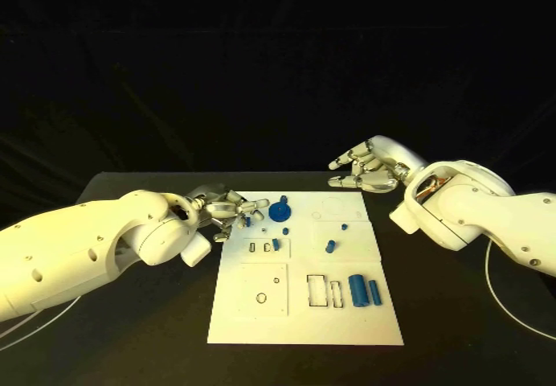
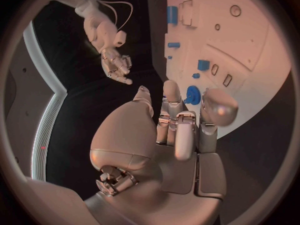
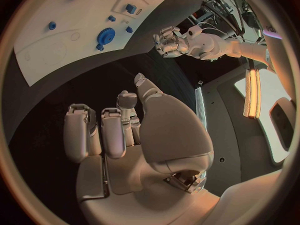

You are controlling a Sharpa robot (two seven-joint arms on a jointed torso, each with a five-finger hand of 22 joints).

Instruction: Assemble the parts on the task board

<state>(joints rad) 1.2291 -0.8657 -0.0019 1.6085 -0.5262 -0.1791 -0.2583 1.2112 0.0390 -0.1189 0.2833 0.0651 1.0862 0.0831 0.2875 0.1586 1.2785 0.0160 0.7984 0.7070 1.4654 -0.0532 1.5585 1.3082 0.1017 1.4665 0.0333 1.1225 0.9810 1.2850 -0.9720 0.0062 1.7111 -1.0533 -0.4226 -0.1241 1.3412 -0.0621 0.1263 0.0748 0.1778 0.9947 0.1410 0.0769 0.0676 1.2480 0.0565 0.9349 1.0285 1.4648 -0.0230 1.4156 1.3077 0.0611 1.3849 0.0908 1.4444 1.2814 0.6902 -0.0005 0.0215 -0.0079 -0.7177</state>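
Note:
The white task board (image 1: 249,310) lies in the middle of the black table. On its far part sit a blue round part (image 1: 282,212) and several small blue parts (image 1: 329,245); two blue cylinders (image 1: 365,290) lie near its right edge. My left hand (image 1: 230,214) hovers at the board's far left edge with fingers curled. A blue speck shows at its fingertips; whether it is held I cannot tell. In the left wrist view the round part (image 2: 192,94) shows between the fingers (image 2: 172,92). My right hand (image 1: 364,169) hangs beyond the board's far right corner, fingers apart, holding nothing (image 3: 134,130).
Several empty slots and outlines mark the board, among them a tall rectangle (image 1: 316,291) and a small oval hole (image 1: 261,297). Black table surrounds the board on all sides. A white cable (image 1: 510,310) trails at the right.

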